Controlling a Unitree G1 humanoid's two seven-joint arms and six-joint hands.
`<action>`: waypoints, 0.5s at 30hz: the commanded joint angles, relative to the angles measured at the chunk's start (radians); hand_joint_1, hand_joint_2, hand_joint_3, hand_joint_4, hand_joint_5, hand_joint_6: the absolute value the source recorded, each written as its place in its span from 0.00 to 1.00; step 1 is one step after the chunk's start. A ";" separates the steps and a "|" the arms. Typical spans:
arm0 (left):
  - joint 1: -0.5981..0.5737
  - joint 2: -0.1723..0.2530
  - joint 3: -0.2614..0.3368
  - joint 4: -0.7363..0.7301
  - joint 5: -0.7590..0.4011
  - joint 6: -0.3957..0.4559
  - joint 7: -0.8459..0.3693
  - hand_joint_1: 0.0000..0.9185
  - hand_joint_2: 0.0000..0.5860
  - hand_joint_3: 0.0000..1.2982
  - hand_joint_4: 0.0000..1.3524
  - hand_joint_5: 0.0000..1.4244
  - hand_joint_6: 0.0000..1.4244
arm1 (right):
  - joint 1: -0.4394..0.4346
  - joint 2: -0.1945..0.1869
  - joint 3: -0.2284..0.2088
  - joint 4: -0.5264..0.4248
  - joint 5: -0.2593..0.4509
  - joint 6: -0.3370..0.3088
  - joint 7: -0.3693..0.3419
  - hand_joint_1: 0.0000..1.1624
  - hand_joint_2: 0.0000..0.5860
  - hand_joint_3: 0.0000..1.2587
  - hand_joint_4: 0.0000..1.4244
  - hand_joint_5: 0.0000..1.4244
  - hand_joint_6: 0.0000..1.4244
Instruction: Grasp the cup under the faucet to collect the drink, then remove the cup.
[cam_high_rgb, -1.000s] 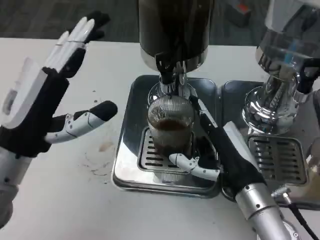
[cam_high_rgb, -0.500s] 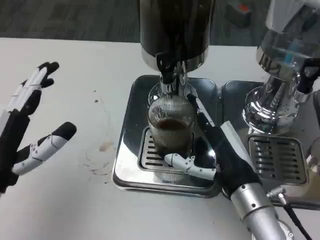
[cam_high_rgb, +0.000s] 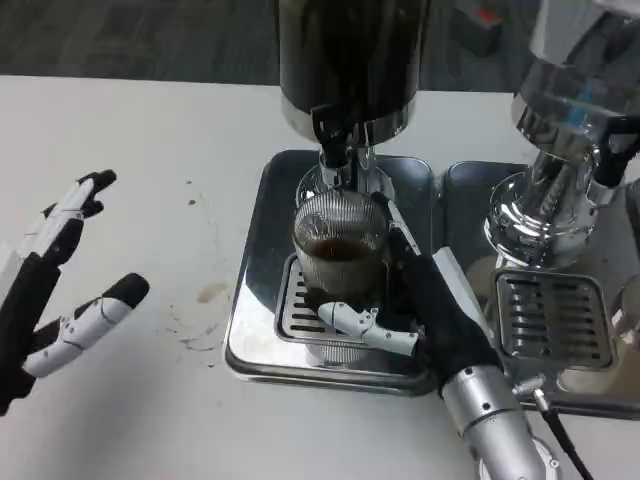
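The right hand (cam_high_rgb: 425, 310) is open around the cup (cam_high_rgb: 338, 262). Its thumb lies across the front of the cup low down, and its other fingers go up the far right side, so the cup is between them but not yet held. The cup is see-through glass with ribbed sides and has brown drink in it. It stands on the slotted grate of the silver tray (cam_high_rgb: 250, 330), right under the faucet (cam_high_rgb: 335, 140).

The left hand (cam_high_rgb: 50, 290) is off to the side over the white table (cam_high_rgb: 130, 400). Its fingers are spread wide apart and it holds nothing. A few brown stains (cam_high_rgb: 205, 300) mark the table between that hand and the tray.

Behind the cup stands the big dark drink tank (cam_high_rgb: 350, 55) with a shiny ring at its base. A second shiny machine (cam_high_rgb: 570, 150) stands to the right on its own tray.
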 joint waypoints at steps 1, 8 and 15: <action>0.023 -0.009 -0.006 0.008 -0.010 -0.004 -0.008 0.00 0.28 0.06 0.00 0.08 0.01 | -0.026 0.014 -0.011 0.035 0.023 -0.011 0.004 0.70 0.31 0.00 0.00 0.00 0.00; 0.050 -0.016 -0.002 -0.005 -0.006 -0.005 0.004 0.00 0.28 0.06 0.00 0.08 0.00 | -0.044 0.029 -0.017 0.069 0.045 -0.006 0.013 0.69 0.32 0.00 0.00 0.00 0.01; 0.056 -0.016 0.006 -0.017 -0.003 -0.001 0.012 0.00 0.28 0.07 0.00 0.08 0.00 | -0.064 0.036 -0.011 0.087 0.042 -0.005 0.025 0.69 0.32 0.00 0.00 0.00 0.02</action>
